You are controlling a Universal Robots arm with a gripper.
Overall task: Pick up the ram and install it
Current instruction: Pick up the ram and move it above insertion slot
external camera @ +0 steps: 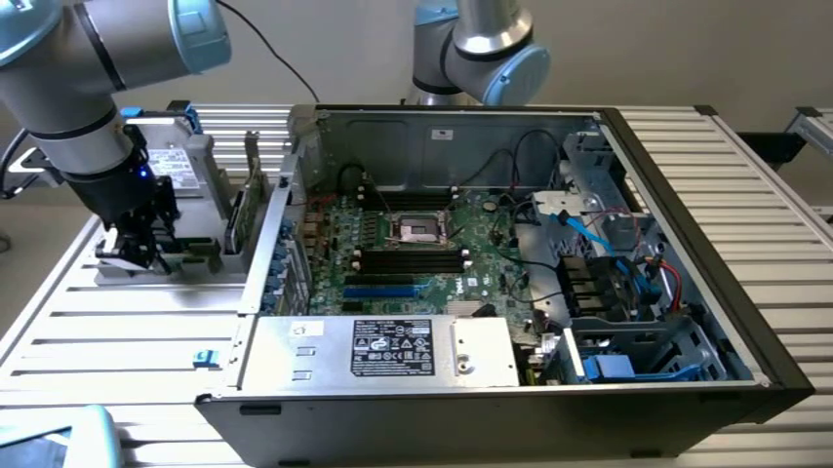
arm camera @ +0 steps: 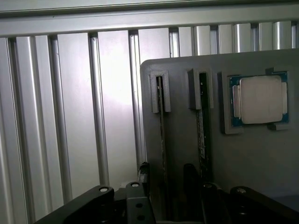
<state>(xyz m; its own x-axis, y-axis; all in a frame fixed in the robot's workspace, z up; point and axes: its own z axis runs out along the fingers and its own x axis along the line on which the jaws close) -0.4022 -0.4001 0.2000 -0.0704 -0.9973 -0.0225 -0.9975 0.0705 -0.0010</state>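
Hand [arm camera: 166, 186] spread over edge-up ram [arm camera: 161, 140]

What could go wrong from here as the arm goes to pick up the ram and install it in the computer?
1. The ram stands edge-on in the grey holder, close beside a second stick; the tool, near the holder, might knock or grab the wrong one.
2. The processor chip rests on the same holder and could be jolted.
3. The black slots lie inside the case near loose cables, so snagging seems possible.
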